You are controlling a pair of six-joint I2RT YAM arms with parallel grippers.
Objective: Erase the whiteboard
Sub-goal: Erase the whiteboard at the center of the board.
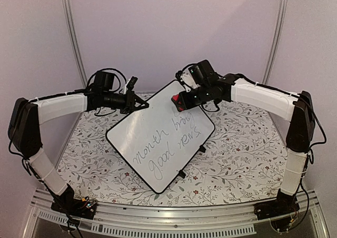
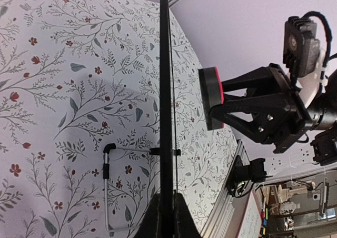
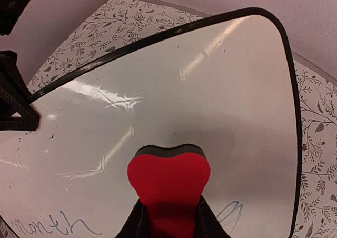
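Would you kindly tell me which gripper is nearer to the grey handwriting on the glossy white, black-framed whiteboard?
Right. The right gripper, holding a red eraser block, hovers just beyond the handwriting; the left gripper clamps the whiteboard at its far left edge, farther off.

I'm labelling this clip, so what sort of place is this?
Probably a robot lab test cell: the left arm and right arm bolted to a metal rail, plain booth walls, and a floral tabletop.

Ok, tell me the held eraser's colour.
The eraser is red, dark-edged; clearest in the right wrist view.
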